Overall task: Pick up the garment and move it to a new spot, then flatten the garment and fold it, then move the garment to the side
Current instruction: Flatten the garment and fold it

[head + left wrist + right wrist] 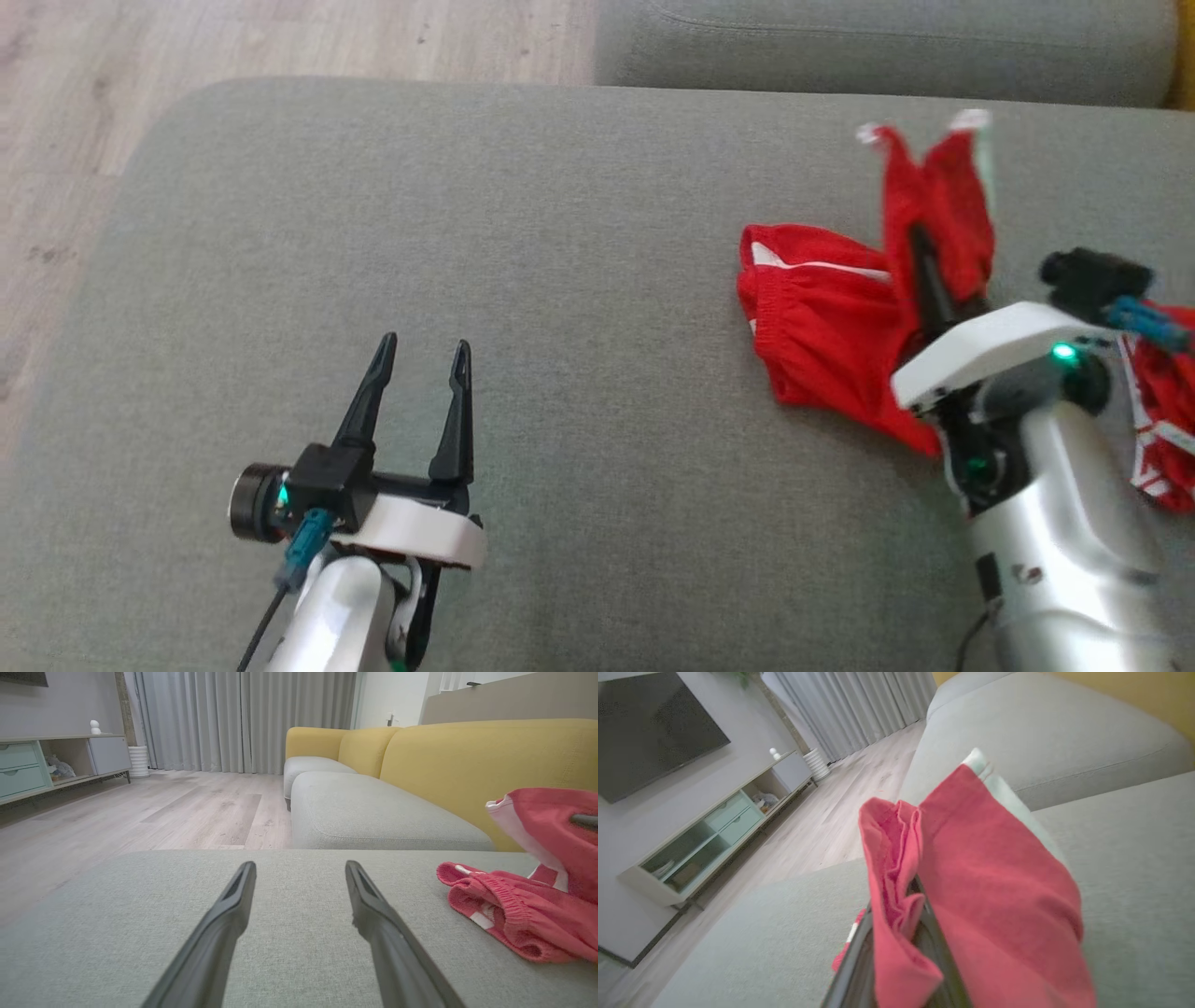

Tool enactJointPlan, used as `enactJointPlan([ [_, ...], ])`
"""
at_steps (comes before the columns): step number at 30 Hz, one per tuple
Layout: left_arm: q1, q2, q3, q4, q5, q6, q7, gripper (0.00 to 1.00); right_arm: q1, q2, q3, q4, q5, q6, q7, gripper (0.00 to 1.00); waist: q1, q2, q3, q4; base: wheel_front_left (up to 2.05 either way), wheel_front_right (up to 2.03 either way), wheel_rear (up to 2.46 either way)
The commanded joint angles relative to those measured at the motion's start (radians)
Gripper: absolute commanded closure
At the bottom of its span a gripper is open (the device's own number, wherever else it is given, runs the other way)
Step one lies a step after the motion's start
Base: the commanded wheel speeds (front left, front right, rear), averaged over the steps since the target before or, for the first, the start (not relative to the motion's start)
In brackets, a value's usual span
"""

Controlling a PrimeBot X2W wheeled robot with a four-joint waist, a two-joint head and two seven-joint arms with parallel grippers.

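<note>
Right at the pincers first: the right gripper (922, 259) is clenched on the garment (831, 317), its dark fingers buried in red cloth. A bunched fold with white trim stands up past the fingertips. In the right wrist view the same fold drapes over both fingers and hides their tips. The rest of the garment, red with white stripes and an elastic band, lies crumpled on the grey cushion (560, 233) toward its right side. One part spreads left of the gripper and a separate red and white cloth shows beyond the pale forearm, though that arm covers some of the garment, so the lifted part may or may not be clear of the cushion. The left gripper (425, 347) is spread wide with nothing between its fingers, over the cushion's near left part, well apart from the garment. Beyond the cushion is a wooden floor (280, 47), and the left wrist view shows a yellow backrest (467, 760) and grey curtains (233, 718).
</note>
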Motion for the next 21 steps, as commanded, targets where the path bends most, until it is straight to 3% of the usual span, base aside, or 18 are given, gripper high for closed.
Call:
enactJointPlan([
  [1,-0.019,0.009,0.029,-0.026,0.006,0.001,-0.01,0.0,-0.052,0.009,0.066,-0.015,0.021,-0.001,-0.023,1.0,0.0001,0.0,-0.002,0.014,0.0,0.0,0.0],
  [19,-0.011,0.009,0.022,-0.025,0.007,0.006,-0.01,0.0,-0.071,0.009,0.4,0.188,0.116,-0.001,-0.076,1.0,0.0001,0.0,0.005,0.054,0.0,0.0,0.0],
  [21,-0.012,0.009,0.022,-0.026,0.005,0.008,-0.01,0.0,-0.074,0.009,0.454,0.207,0.105,-0.001,-0.082,0.0,0.0001,0.0,0.005,0.046,0.0,0.0,0.0],
])
